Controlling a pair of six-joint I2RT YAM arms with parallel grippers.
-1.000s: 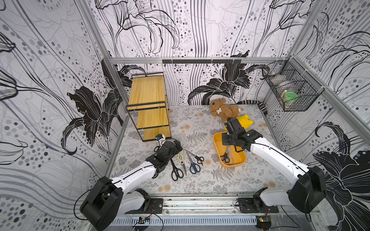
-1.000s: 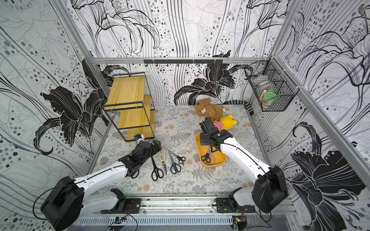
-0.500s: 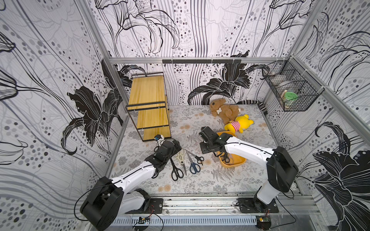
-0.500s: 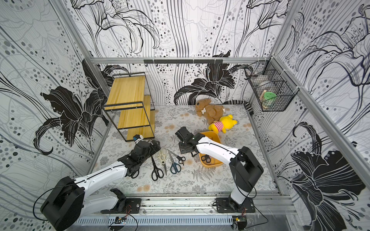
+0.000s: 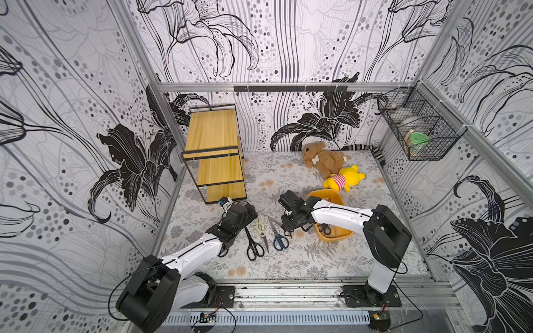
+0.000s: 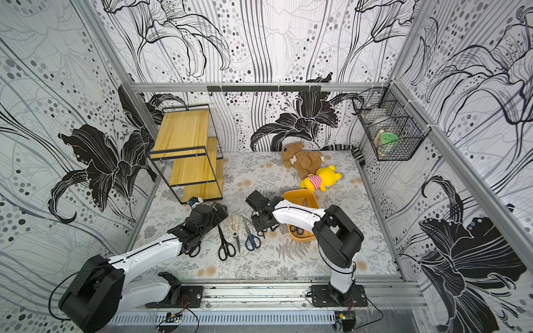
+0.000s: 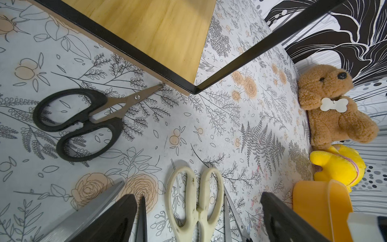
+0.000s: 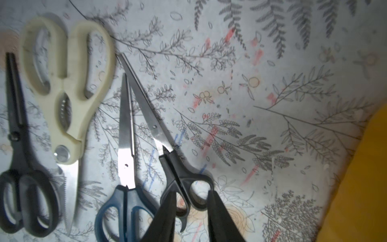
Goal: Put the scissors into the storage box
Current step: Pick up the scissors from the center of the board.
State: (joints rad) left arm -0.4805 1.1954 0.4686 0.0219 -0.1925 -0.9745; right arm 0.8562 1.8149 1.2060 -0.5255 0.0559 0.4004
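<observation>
Right end effector (image 8: 191,196) straddles black scissors (image 8: 173,167) handle, perhaps touching.

Noted pale grey bench (image 5: 288,268) printed with fine black sprigs, grey ferns and peach roses; recorded plain orange-yellow storage box (image 5: 336,238); logged cream shears (image 5: 262,227) and dark blue-handled scissors (image 5: 280,241), both silver-bladed; black pair (image 5: 249,238) dark throughout; second black-handled pair (image 8: 168,157) silver-bladed; brown plush dog (image 5: 324,161) with white bone tag; yellow plush bear (image 5: 353,176) in red-and-white stripes; yellow wood shelf (image 5: 212,132), black frame; walls (image 5: 288,43) white with black lilies and grey dots.
</observation>
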